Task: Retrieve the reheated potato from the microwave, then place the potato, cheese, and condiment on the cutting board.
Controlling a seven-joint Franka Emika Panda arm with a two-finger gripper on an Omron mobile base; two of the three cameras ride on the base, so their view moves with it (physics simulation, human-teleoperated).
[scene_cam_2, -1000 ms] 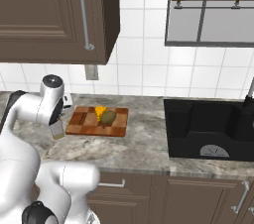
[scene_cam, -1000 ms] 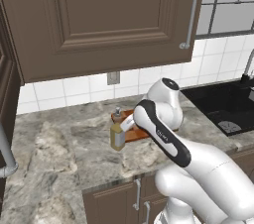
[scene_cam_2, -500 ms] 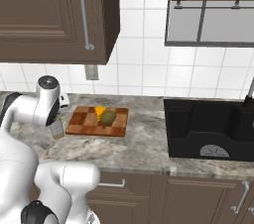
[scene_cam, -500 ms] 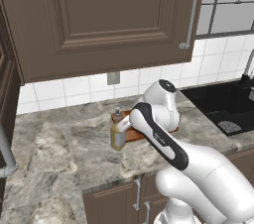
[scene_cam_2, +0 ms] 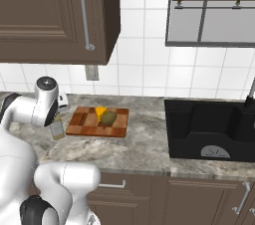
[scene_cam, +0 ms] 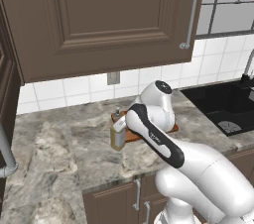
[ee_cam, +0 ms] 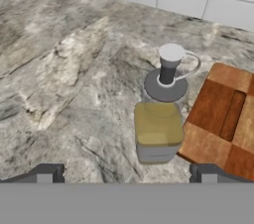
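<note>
The condiment bottle (ee_cam: 158, 130), clear with tan-yellow contents and a grey dispenser top (ee_cam: 168, 68), stands on the counter just off the left edge of the checkered cutting board (ee_cam: 222, 119). My gripper (ee_cam: 126, 173) hangs over it, open. Its two fingertips (ee_cam: 47, 172) are spread wide on either side, short of the bottle and not touching it. From the right base, the potato (scene_cam_2: 109, 117) and the yellow cheese wedge (scene_cam_2: 101, 112) lie together on the cutting board (scene_cam_2: 84, 124), with the bottle (scene_cam_2: 58, 129) to its left. The bottle (scene_cam: 118, 137) sits right under my hand. The microwave is out of view.
A black sink (scene_cam_2: 211, 129) is sunk into the marble counter (scene_cam_2: 134, 144) to the right of the board. A dark wall cabinet (scene_cam: 109, 15) hangs above, over a tiled backsplash. More marble counter (scene_cam: 49, 153) stretches left of the bottle.
The arm shifted slightly left over the bottle, and has since held nearly still. Bottle, potato and cheese have not moved.
</note>
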